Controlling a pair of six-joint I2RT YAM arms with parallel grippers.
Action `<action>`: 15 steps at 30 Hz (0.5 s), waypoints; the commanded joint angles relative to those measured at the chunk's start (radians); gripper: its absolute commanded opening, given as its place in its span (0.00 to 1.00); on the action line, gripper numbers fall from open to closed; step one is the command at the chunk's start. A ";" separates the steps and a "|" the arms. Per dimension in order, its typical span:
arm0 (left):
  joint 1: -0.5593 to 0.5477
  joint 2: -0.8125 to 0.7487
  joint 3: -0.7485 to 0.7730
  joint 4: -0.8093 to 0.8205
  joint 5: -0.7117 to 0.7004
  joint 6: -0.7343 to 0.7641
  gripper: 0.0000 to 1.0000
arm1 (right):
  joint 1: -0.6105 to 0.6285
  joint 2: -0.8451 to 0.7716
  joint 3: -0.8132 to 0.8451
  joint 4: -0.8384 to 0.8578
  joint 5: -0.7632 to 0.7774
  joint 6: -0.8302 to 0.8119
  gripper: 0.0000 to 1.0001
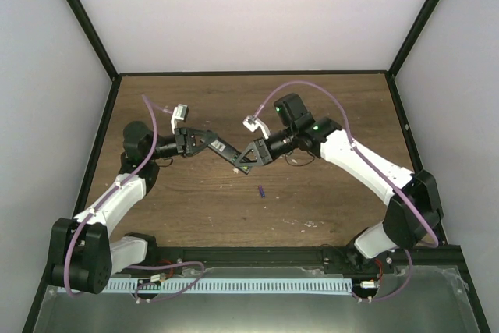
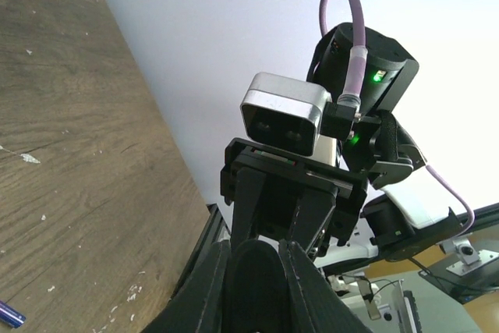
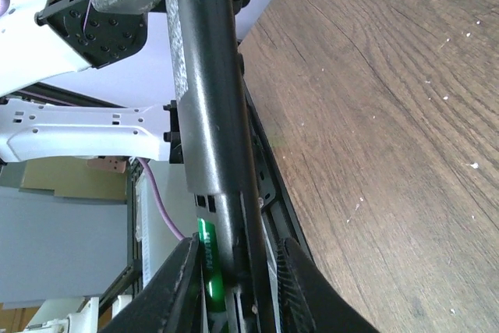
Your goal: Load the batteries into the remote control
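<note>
The black remote control (image 1: 230, 155) hangs above the table between the two arms. My left gripper (image 1: 209, 144) is shut on one end of it, and that end fills the space between its fingers (image 2: 253, 259) in the left wrist view. My right gripper (image 1: 249, 157) straddles the other end. In the right wrist view the remote (image 3: 207, 76) runs down between those jaws (image 3: 238, 253). A green battery (image 3: 208, 267) lies between the left-hand finger and the remote's side. A thin gap shows at the other finger. The purple-blue battery (image 1: 261, 190) lies on the wood (image 2: 9, 315).
The wooden table (image 1: 327, 208) carries small white specks (image 1: 312, 224). Black frame posts and pale walls close in the back and both sides. A metal rail (image 1: 257, 256) runs along the near edge between the arm bases.
</note>
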 commanded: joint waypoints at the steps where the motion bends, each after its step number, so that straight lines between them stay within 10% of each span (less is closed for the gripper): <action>1: 0.009 -0.001 0.038 0.057 -0.010 -0.010 0.00 | -0.004 -0.034 -0.023 -0.024 0.011 -0.023 0.20; 15: 0.012 -0.007 0.035 0.048 0.008 0.000 0.00 | -0.037 -0.059 -0.024 -0.020 0.001 -0.021 0.28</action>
